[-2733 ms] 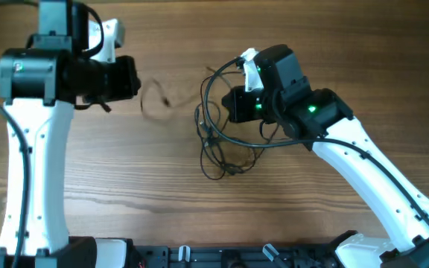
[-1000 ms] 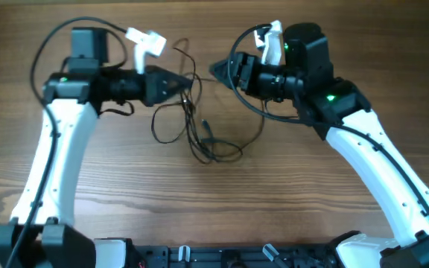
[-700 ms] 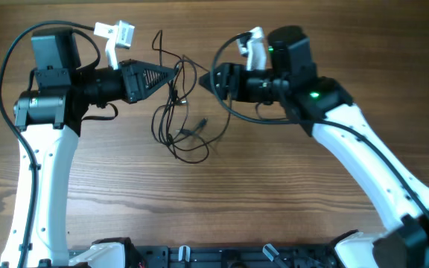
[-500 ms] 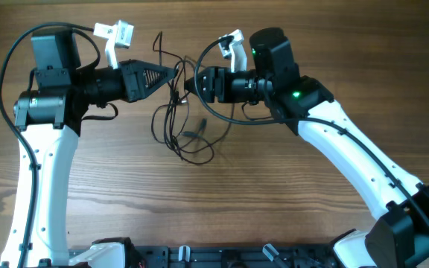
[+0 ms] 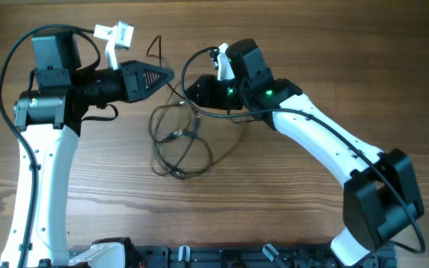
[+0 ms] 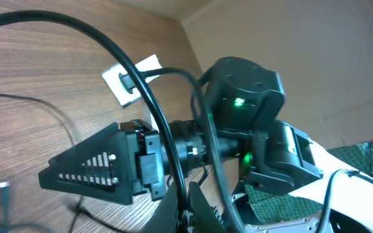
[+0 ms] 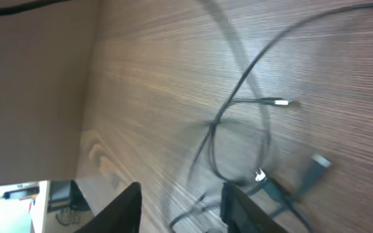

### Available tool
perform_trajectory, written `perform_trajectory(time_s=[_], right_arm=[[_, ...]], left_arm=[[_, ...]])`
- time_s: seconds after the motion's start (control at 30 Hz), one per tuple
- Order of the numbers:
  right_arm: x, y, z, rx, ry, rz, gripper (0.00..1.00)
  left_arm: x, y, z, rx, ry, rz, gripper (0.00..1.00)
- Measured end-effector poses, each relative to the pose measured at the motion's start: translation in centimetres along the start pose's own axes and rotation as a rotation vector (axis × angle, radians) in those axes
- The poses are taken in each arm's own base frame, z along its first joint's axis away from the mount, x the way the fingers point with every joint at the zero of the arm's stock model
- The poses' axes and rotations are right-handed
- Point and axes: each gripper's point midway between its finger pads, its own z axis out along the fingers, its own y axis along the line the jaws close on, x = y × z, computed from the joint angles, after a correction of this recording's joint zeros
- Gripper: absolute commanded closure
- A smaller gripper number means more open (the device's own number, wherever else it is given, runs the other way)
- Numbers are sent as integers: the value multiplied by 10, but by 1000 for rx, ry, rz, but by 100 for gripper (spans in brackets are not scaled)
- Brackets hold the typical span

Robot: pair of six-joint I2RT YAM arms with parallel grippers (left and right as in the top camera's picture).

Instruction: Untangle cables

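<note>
The cables point(image 5: 176, 136) are thin black cords lying in loose overlapping loops on the wooden table, below and between both grippers. My left gripper point(image 5: 171, 74) points right above the loops; in the left wrist view its fingers point(image 6: 188, 210) are closed together on a black cable strand that arcs upward. My right gripper point(image 5: 191, 91) points left, close to the left one. In the right wrist view its fingers point(image 7: 183, 194) are apart, with cable loops point(image 7: 251, 101) and small plug ends on the table beyond them. The right gripper point(image 6: 89, 171) also shows in the left wrist view.
The wooden table point(image 5: 289, 208) stretches all round the loops. The right arm's thick own wire point(image 5: 188, 63) loops above its wrist. A dark rail point(image 5: 222, 257) runs along the front edge. A short cable end point(image 5: 155, 45) sticks up near the far side.
The right gripper has moved left and down, close to the left gripper. The cable loops have dropped and spread lower on the table. The left arm has moved a little sideways and up.
</note>
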Motion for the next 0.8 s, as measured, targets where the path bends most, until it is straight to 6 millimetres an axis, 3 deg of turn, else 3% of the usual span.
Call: perform_trajectory(time_s=[0.13, 0.23, 0.33, 0.37, 0.57, 0.67, 0.7, 0.73, 0.8], right_arm=[[17, -28, 3, 115, 53, 66, 68], [32, -59, 10, 221, 105, 119, 68], [39, -82, 14, 284, 135, 141, 68], [39, -89, 14, 300, 137, 142, 68], [31, -101, 7, 316, 126, 126, 64], [32, -101, 7, 318, 133, 103, 63], [32, -101, 7, 318, 134, 100, 63], [33, -102, 7, 319, 136, 98, 63], [33, -102, 7, 320, 139, 92, 63]], left_arm=[[-18, -4, -2, 11, -58, 52, 96], [-45, -3, -17, 6, -154, 73, 96], [-77, -2, -57, -26, -307, 87, 96], [-89, -4, -79, -46, -375, 91, 96], [-124, -5, -179, -178, -621, 74, 96], [-140, -21, -232, -271, -749, 121, 96], [-141, -23, -236, -278, -761, 126, 96], [-148, -38, -261, -330, -825, 171, 96], [-154, -50, -288, -402, -904, 209, 96]])
